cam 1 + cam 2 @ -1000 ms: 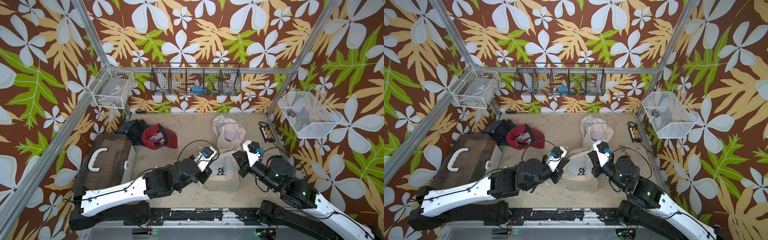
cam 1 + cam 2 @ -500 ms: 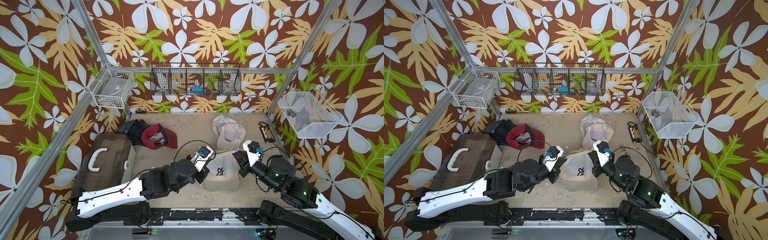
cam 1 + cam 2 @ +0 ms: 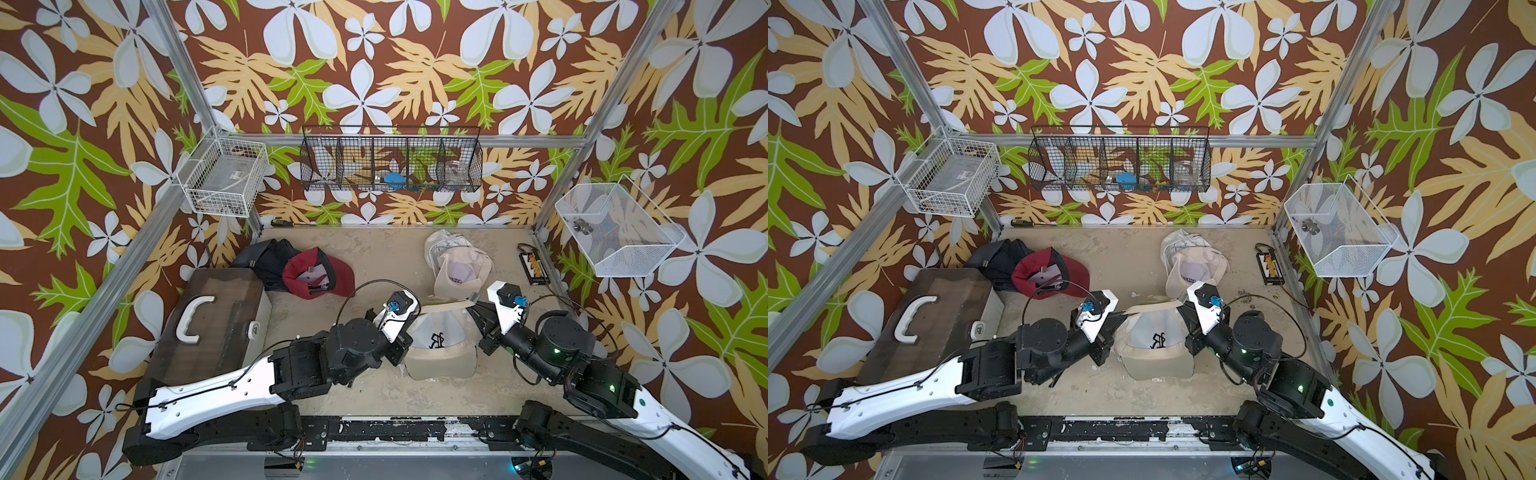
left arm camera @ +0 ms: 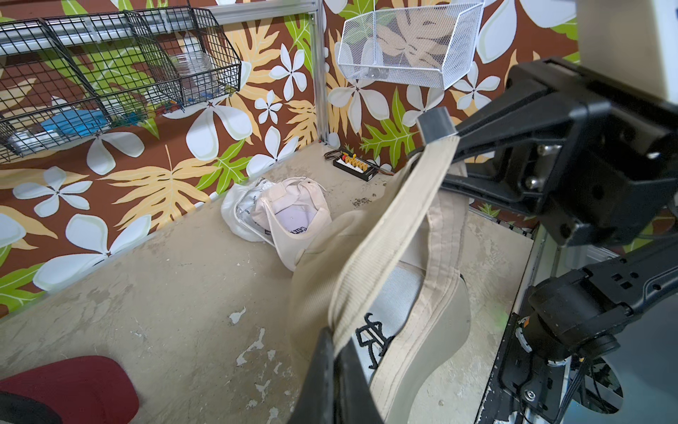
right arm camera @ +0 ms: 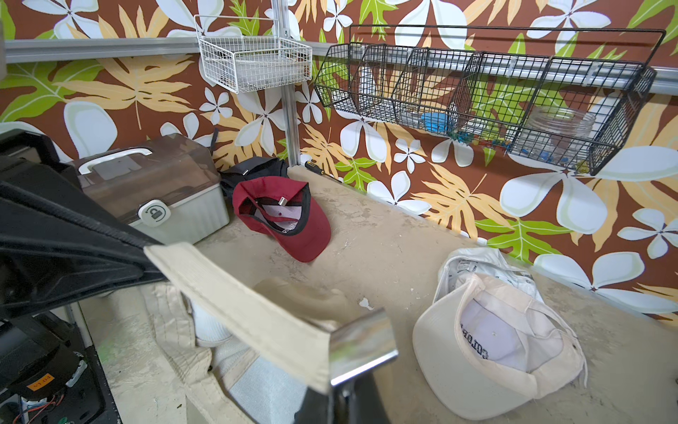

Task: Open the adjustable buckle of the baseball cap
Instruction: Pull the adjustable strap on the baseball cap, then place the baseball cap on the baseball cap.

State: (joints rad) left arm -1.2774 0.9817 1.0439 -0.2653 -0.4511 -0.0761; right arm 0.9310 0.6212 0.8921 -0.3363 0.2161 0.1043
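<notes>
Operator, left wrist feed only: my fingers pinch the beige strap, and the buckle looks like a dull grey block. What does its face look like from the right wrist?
Observer: In the right wrist view the buckle, where the strap ends, is a shiny, mirror-like metal clasp.
Operator: Anything beside my left arm?
Observer: A brown-lidded toolbox sits close by its elbow, in both top views.
Operator: Which way up is the red cap?
Observer: Upside down, its opening facing up.
</notes>
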